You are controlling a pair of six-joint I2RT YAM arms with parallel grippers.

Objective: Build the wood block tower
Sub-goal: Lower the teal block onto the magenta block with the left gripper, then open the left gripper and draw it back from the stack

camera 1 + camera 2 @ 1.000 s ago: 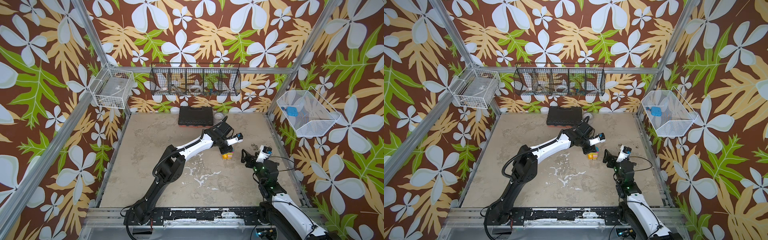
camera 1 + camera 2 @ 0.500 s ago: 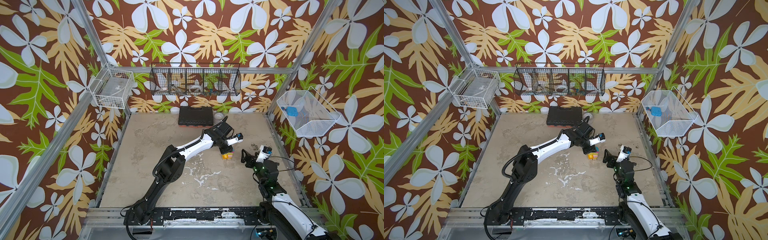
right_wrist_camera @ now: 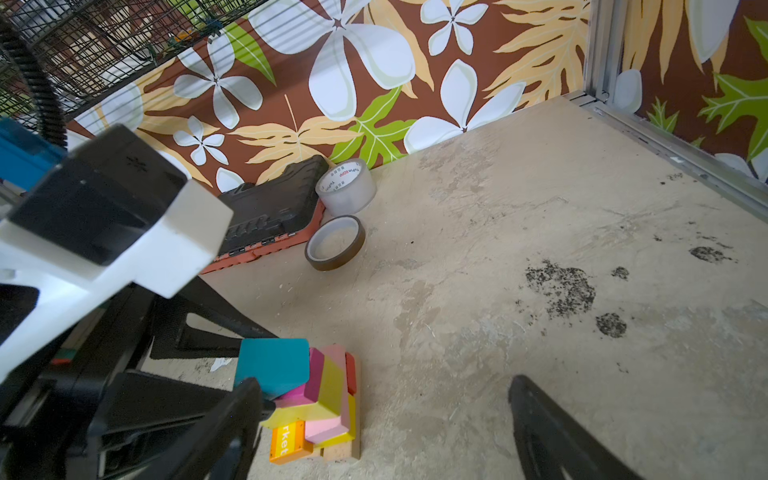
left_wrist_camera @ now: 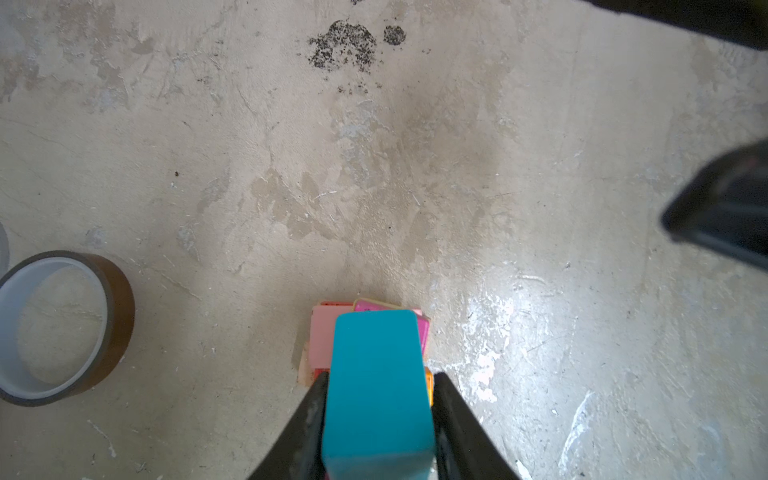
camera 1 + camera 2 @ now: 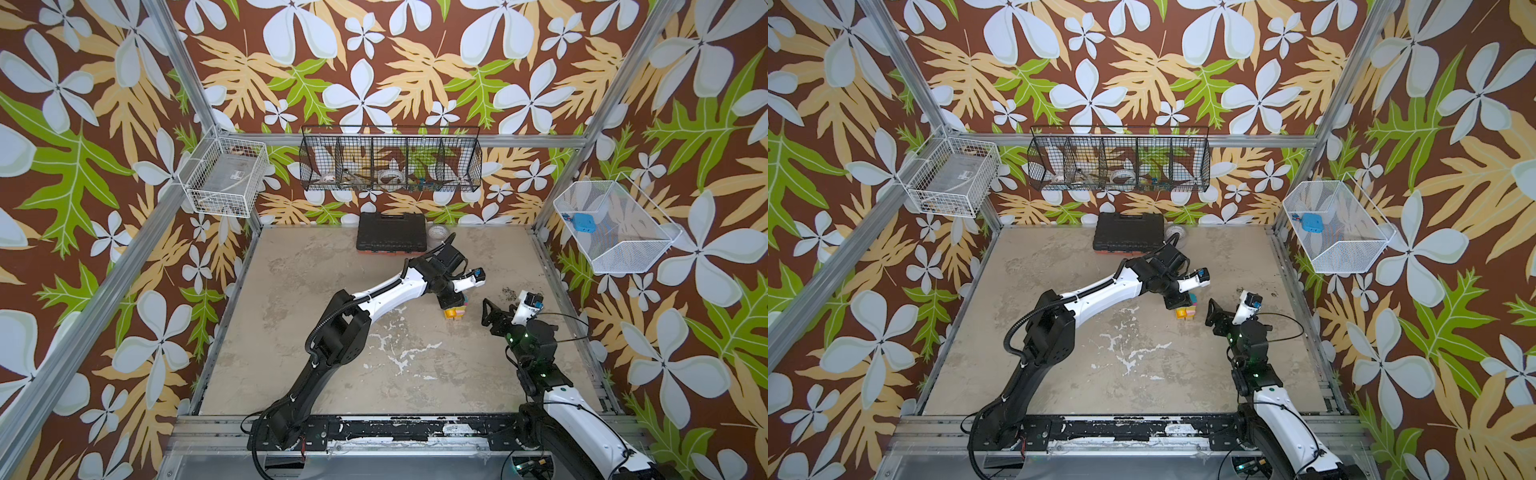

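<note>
Topping the tower [image 3: 328, 399], the teal block [image 4: 376, 386] lay lengthwise along the left gripper [image 4: 381, 376], grip unclear; the right gripper [image 5: 487, 312] gaped empty at the tower's three o'clock.

Top views look down; close wrist views share tower [image 3: 328, 399].

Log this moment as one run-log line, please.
left gripper: flanking teal block atop tower, grip unclear | right gripper: open, empty
</note>
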